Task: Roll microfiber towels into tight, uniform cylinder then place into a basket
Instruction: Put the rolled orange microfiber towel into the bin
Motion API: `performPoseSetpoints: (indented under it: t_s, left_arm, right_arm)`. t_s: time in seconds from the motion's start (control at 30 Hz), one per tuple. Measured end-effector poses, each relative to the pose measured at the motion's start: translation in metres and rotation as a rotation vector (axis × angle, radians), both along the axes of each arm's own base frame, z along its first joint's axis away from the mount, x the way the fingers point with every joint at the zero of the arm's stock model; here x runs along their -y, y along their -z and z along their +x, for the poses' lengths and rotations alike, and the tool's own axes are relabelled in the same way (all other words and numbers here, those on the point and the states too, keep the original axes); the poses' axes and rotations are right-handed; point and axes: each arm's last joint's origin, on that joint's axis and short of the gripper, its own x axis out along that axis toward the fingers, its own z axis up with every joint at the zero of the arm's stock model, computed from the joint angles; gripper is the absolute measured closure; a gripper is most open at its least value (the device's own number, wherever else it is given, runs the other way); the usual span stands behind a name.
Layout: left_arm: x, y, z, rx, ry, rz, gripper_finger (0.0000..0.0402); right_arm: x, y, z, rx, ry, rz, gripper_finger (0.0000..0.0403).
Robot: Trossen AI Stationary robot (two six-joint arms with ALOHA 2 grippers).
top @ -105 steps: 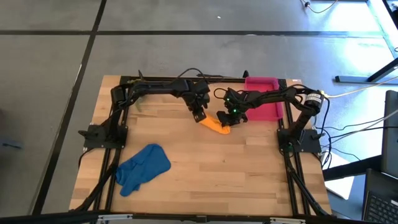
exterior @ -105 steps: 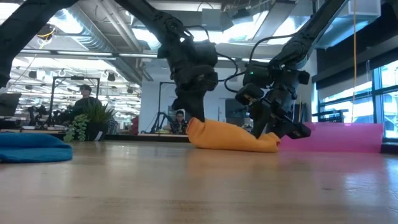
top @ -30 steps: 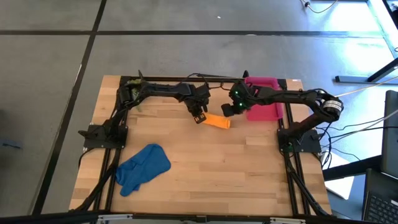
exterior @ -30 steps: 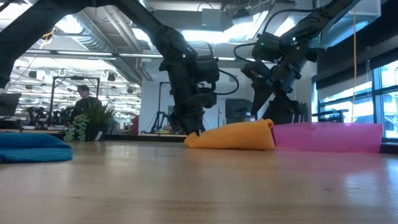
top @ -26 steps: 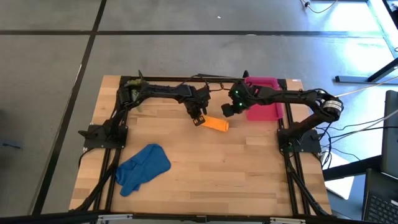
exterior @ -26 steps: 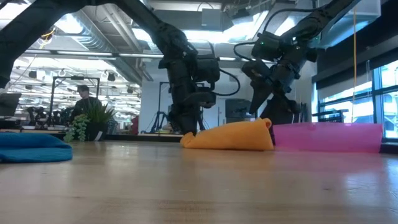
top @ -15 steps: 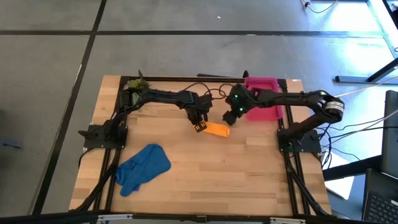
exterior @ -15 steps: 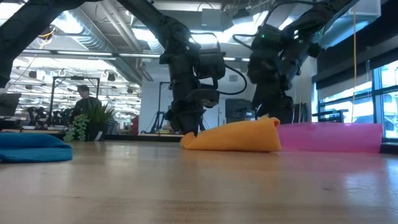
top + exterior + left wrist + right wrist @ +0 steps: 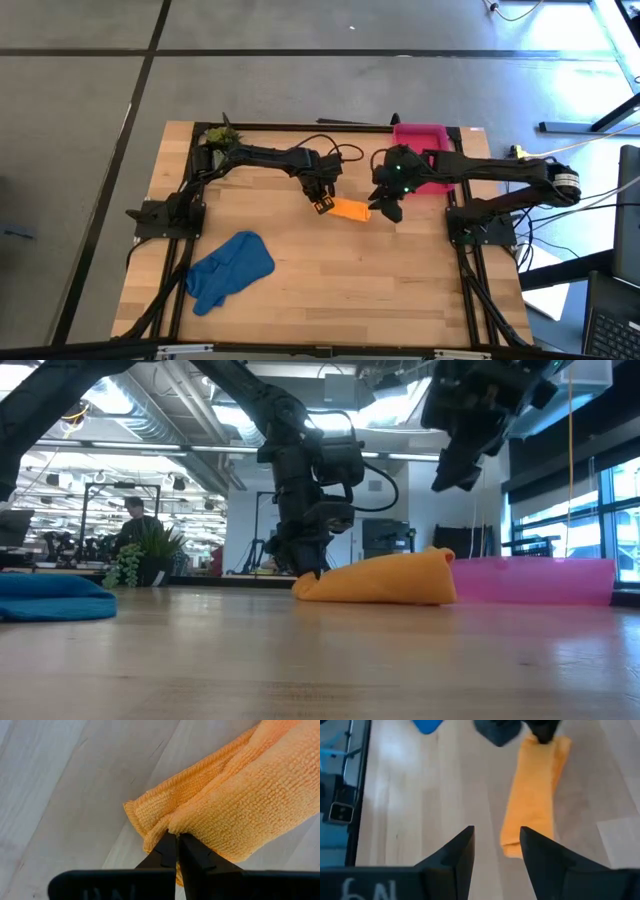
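The orange towel lies rolled on the table at mid-far, its underside on the wood. My left gripper is shut on the roll's left end. My right gripper is open and empty. It hangs in the air above the roll's right end, well clear of it in the low view. The blue towel lies bunched at the near left. The pink basket stands at the far right, partly under my right arm. My left gripper has its shut fingertips in the crease at the orange roll's left end, where several layers meet. It comes from above, slanting down. The roll lies on the table and its end is not lifted.
A small green potted plant stands at the far left corner. The blue towel also shows at the left of the low view, and the basket at its right. Bare wood lies at the table's near middle and right.
My left gripper has gone a little toward the table's near edge, and the orange roll has slid along with it. My right gripper has gone up from the roll's right end, and now hangs clear of it.
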Motion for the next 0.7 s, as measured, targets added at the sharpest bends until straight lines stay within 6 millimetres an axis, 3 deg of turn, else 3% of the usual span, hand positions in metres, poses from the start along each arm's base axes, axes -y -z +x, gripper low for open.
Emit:
performPoseSetpoints:
  t_s: [0.27,0.7]
  left_arm:
    - [0.000,0.000,0.000,0.005,0.000,0.002,0.0401]
    - [0.000,0.000,0.001,0.006,-0.001,0.002,0.0401]
  right_arm:
    - [-0.016,0.001,0.003,0.000,-0.084,-0.015,0.0243]
    - [-0.018,0.001,0.004,0.011,-0.111,-0.034,0.0243]
